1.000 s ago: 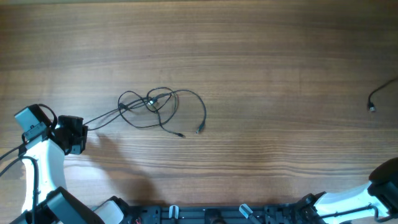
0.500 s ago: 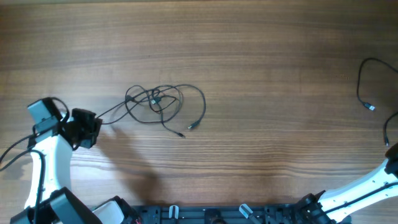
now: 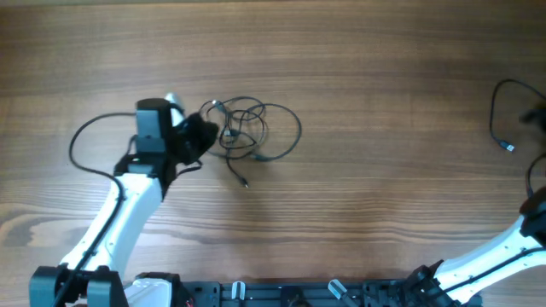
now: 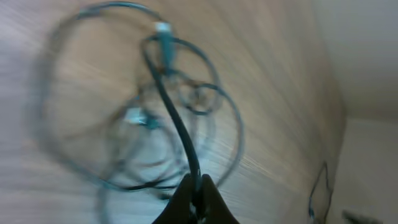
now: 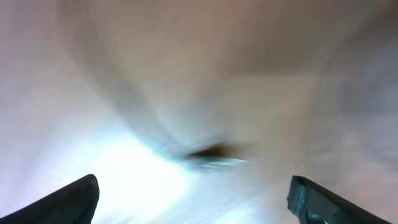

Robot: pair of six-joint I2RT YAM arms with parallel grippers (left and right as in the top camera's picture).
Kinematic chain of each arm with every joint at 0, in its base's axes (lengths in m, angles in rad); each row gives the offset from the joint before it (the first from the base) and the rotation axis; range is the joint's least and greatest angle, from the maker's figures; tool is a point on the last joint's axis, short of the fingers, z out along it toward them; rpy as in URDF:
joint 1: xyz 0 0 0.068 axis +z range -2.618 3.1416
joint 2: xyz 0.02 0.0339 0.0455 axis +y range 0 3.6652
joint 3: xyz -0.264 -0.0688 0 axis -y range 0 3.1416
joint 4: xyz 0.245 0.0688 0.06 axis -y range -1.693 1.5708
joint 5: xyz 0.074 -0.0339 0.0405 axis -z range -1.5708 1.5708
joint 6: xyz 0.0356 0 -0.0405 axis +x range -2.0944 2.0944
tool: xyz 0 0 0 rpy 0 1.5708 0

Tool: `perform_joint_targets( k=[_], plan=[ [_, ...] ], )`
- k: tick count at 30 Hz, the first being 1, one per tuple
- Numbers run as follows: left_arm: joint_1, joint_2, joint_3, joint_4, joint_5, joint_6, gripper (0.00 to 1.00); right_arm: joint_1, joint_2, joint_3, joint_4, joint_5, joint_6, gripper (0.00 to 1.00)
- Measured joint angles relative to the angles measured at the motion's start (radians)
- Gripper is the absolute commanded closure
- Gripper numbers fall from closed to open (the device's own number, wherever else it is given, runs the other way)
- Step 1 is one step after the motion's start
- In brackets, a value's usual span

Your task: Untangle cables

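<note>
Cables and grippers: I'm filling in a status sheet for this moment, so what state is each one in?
tangled cables: knotted in loops mid-table, one strand pinched.
lone cable: lying loose near the table's right edge, apart from the tangle.
left gripper: shut on a strand of the tangled cables.
right gripper: open, gripping nothing.

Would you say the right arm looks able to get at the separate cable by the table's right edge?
Probably yes: the separate cable lies close to the right arm, with nothing between, and the right claw stands open.

Open tabletop (image 3: 392, 188) right of cables (image 3: 239, 130)
</note>
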Motion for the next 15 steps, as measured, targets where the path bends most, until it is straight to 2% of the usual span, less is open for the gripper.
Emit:
perform_joint_targets(
  k=[2, 6, 9, 12, 15],
  plan=[
    [-0.053, -0.001, 0.000, 0.017, -0.006, 0.005, 0.96, 0.077, -0.003, -0.056, 0.002, -0.136, -0.029, 0.00],
    [-0.114, -0.002, 0.000, 0.032, -0.009, 0.060, 0.96, 0.420, -0.004, -0.224, 0.047, -0.348, -0.134, 0.00],
    [-0.092, -0.016, 0.000, 0.048, -0.010, 0.051, 0.96, 0.721, -0.004, -0.260, 0.064, -0.542, -0.335, 0.00],
    [-0.044, -0.050, 0.000, 0.073, -0.013, -0.056, 0.96, 0.923, -0.004, -0.267, 0.206, -0.617, -0.424, 0.00],
    [0.027, -0.090, 0.000, 0.076, -0.013, -0.215, 0.96, 1.081, -0.005, -0.274, 0.402, -0.595, -0.348, 0.00]
  ],
)
